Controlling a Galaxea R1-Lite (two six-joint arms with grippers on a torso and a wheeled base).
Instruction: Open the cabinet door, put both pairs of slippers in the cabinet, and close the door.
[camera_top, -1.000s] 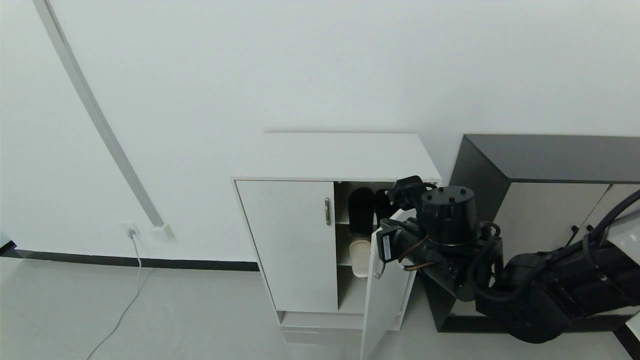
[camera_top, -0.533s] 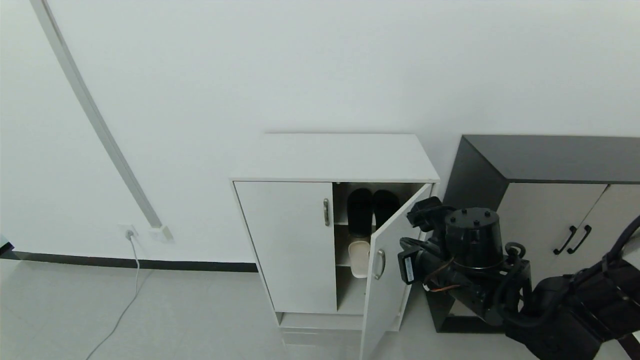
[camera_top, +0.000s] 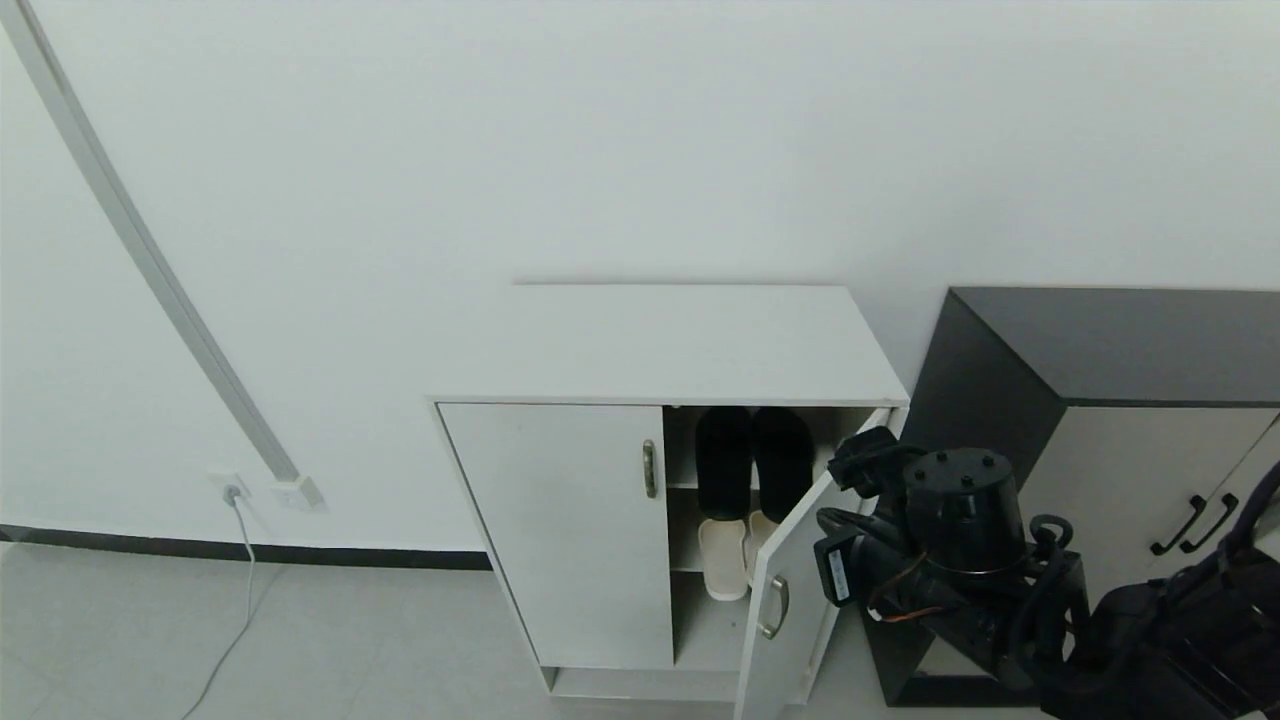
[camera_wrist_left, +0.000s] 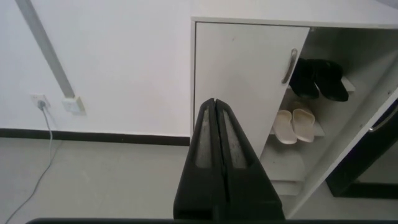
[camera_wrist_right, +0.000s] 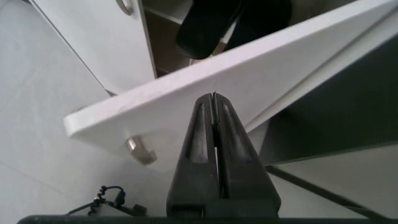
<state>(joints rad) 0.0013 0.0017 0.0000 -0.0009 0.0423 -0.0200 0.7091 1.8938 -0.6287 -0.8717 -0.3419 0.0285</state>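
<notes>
Withdrawn from the cabinet (camera_top: 690, 340), the right gripper (camera_wrist_right: 214, 96), fingers together, now sits at the outer face of the half-open door (camera_top: 790, 560). The left gripper (camera_wrist_left: 215, 102) is closed too. Inside, black slippers (camera_top: 752, 460) lie shelved above beige slippers (camera_top: 728, 558).

I stand in what looks like a home entryway: a white shoe cabinet (camera_top: 690, 345) with slippers (camera_top: 724, 455) on its shelves against a bare white wall (camera_top: 640, 140), a dark sideboard (camera_top: 1120, 345) to its right, grey floor tiles (camera_top: 330, 640), a wall socket (camera_top: 232, 490) at left.
</notes>
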